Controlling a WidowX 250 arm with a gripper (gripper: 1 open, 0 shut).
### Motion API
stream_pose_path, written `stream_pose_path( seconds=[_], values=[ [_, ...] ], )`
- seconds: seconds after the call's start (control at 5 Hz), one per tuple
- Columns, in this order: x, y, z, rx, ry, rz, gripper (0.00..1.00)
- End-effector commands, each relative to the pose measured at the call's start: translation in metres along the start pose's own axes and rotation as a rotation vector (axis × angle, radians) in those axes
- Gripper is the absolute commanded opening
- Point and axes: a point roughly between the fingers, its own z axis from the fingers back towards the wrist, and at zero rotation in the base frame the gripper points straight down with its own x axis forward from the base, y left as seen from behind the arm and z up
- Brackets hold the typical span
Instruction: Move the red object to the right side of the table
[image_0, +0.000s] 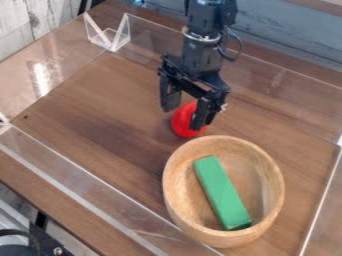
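Observation:
The red object (183, 124), a small strawberry-like toy, lies on the dark wooden table (94, 110) near its middle, just behind the wooden bowl. My black gripper (189, 108) points straight down over it, open, one finger on each side of the toy. The fingers hide the toy's top and its green leaves. Whether the fingers touch the toy cannot be told.
A round light wooden bowl (181, 190) holding a green rectangular block (221, 192) sits at the front right, close to the toy. Low clear acrylic walls (80, 175) border the table. A clear acrylic stand (107, 32) is at the back left.

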Motion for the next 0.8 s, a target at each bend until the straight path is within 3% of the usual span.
stream_pose_path(
  seconds=[0.0,0.4,0.6],
  values=[
    [0.011,0.009,0.011,0.017,-0.052,-0.015,1.00],
    [0.026,0.021,0.007,0.013,-0.050,-0.017,1.00],
    [0.026,0.028,0.002,0.005,-0.043,0.012,1.00]
  ],
)
